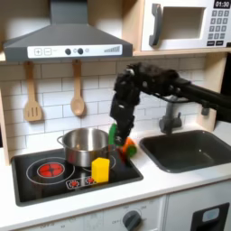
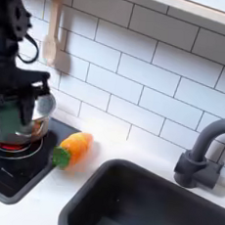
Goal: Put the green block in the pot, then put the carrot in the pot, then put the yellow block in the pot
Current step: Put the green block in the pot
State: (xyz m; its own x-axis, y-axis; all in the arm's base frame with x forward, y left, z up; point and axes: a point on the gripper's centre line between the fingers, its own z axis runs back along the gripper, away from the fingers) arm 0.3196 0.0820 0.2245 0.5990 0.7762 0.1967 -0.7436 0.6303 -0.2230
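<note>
Carrot (image 2: 71,148) beside pot (image 1: 83,143); end effector (image 1: 117,135) above, jaw state unclear.

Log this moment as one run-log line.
gripper: beside pot, state unclear | carrot: on counter | yellow block: on stove | green block: at gripper

A white countertop (image 1: 171,185) carries a black stovetop (image 1: 54,176) and a dark sink (image 1: 194,149). On the stovetop, the pot (image 1: 83,144) stands just left of the gripper (image 1: 118,137) in the first exterior view, and the yellow block (image 1: 100,169) stands just below it. The carrot (image 2: 71,148) lies on the counter beside the gripper, its green end at the stovetop's edge, between stovetop and sink.
</note>
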